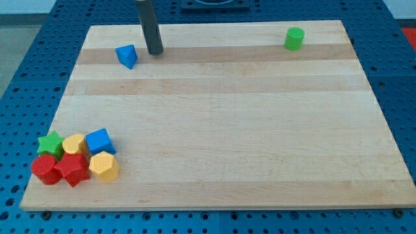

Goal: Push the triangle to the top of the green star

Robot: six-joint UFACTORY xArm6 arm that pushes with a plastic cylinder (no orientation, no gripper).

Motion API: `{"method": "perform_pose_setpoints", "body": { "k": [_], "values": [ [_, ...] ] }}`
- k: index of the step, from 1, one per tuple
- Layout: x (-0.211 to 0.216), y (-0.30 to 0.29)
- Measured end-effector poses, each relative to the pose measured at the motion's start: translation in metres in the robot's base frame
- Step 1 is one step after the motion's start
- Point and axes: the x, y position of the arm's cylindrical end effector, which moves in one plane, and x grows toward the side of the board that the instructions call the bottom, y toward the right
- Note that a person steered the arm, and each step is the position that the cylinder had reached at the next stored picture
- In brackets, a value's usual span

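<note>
The blue triangle (127, 56) lies near the view's top left of the wooden board (221, 123). My tip (155, 52) rests on the board just to the triangle's right, a small gap apart. The green star (50, 143) sits at the view's bottom left, at the upper left of a tight cluster of blocks, far below the triangle.
The cluster beside the star holds a yellow block (75, 144), a blue cube (100, 141), a red cylinder (45, 169), a red block (72, 169) and a yellow hexagon (103, 167). A green cylinder (294, 39) stands at the view's top right.
</note>
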Motion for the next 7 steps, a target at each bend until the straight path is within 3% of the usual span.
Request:
{"method": "perform_pose_setpoints", "body": {
  "k": [1, 3, 4, 5, 6, 7],
  "values": [
    [0.004, -0.062],
    [0.127, -0.110],
    [0.102, -0.115],
    [0.050, -0.115],
    [0.016, -0.087],
    [0.040, -0.042]
  ]
}}
